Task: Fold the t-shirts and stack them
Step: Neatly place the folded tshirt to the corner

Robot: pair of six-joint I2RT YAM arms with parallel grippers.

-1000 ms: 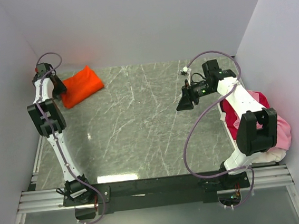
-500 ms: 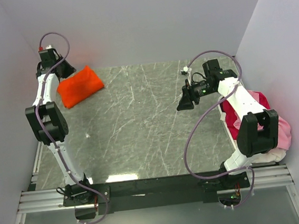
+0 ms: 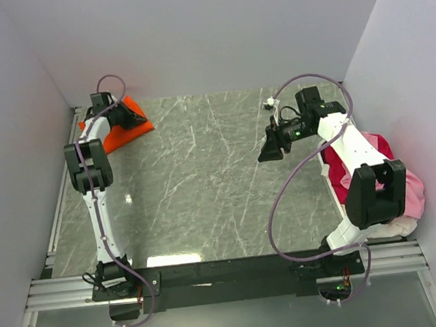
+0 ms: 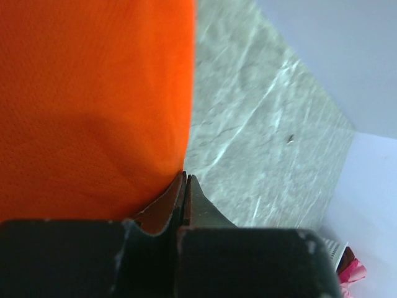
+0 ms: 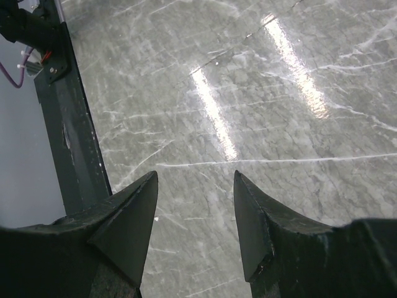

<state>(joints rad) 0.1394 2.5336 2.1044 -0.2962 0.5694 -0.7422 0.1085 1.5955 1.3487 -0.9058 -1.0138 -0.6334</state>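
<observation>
**Orange t-shirt** (image 3: 138,125): it lies as a compact folded packet on the far left corner of the table (image 3: 205,188), close to the back wall. I judge this to be the stacking spot, chosen to leave the middle of the surface for folding.

**Left gripper** (image 4: 185,184): the jaws are pressed together, and their tips meet at the right-hand edge of the orange packet, low over the cloth. In the wrist view I see no fabric between the tips, so I record it as closed and empty. I cannot tell whether the tips touch the cloth or hang just above it. A closed point at that edge suits nudging or pressing the fold flat, not lifting it.

**Pile of t-shirts** (image 3: 383,151): magenta-red, light pink and white cloth sits bunched and unfolded at the right edge of the table, partly hidden beneath the right arm. I count these as work outstanding.

**Right gripper** (image 5: 194,208): the fingers stand apart with nothing between them, above bare marbled surface and well apart from both pile and packet. I read this as a waiting pose, out of the left arm's way.

**Risk:** when I draw from the pile, several shirts may come up together.
</observation>
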